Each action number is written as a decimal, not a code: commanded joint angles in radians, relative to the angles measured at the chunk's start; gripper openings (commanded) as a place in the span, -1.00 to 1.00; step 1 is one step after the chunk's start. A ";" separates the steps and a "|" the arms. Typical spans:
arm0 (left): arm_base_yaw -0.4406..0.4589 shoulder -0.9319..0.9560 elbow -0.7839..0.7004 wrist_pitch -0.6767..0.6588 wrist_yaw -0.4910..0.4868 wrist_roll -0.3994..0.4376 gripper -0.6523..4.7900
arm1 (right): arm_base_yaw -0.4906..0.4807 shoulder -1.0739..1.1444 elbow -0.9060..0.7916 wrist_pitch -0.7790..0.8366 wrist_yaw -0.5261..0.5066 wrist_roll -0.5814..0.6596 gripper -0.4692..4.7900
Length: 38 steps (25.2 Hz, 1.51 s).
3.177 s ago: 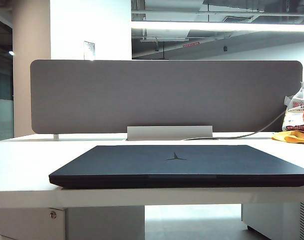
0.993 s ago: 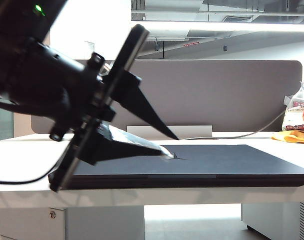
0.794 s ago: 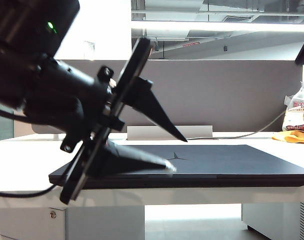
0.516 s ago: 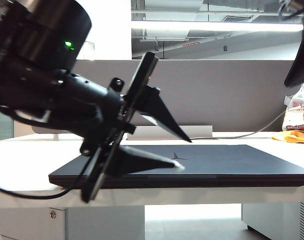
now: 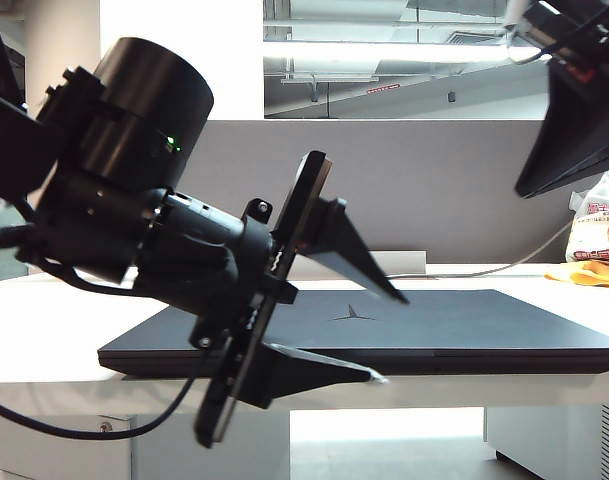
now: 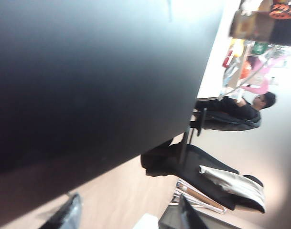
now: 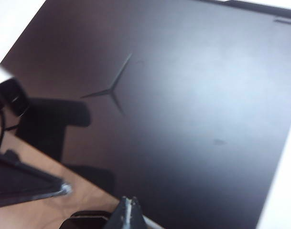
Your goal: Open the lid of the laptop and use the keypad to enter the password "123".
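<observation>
White desk [image 5: 44,330], laptop [image 5: 464,330] shut. Left gripper [image 5: 384,335] wide open, empty, straddled front edge; I'd hook lid [image 5: 434,305] underneath. Right gripper [image 7: 128,210], upper right: cannot tell.

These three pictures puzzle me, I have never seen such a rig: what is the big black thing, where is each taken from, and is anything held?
The big black shape is the robot's left arm; its claw stands open at the front edge of the closed laptop, one finger above the lid, one below the edge, holding nothing. That picture comes from a fixed camera facing the white table. The other two come from cameras on each wrist, both looking at the lid. The right claw hangs high on the right; whether it is open I cannot tell. A grey divider board stands behind.
</observation>
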 commanded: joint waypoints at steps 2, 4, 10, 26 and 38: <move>0.000 0.055 0.000 0.031 -0.001 -0.056 0.15 | 0.063 -0.001 0.004 0.007 -0.007 -0.003 -0.84; 0.000 0.072 0.000 0.037 -0.001 -0.062 0.15 | 0.098 -0.004 0.010 -0.037 -0.039 -0.003 -0.84; 0.000 0.077 0.000 0.038 -0.020 -0.054 0.15 | 0.185 -0.160 0.104 -0.290 0.112 -0.022 -0.84; 0.000 0.141 0.000 0.021 -0.134 -0.063 0.11 | 0.186 -0.373 0.161 -0.480 0.169 0.012 -0.84; 0.000 0.141 0.000 0.132 -0.228 -0.023 -0.28 | 0.186 -0.370 0.159 -0.481 0.170 0.004 -0.84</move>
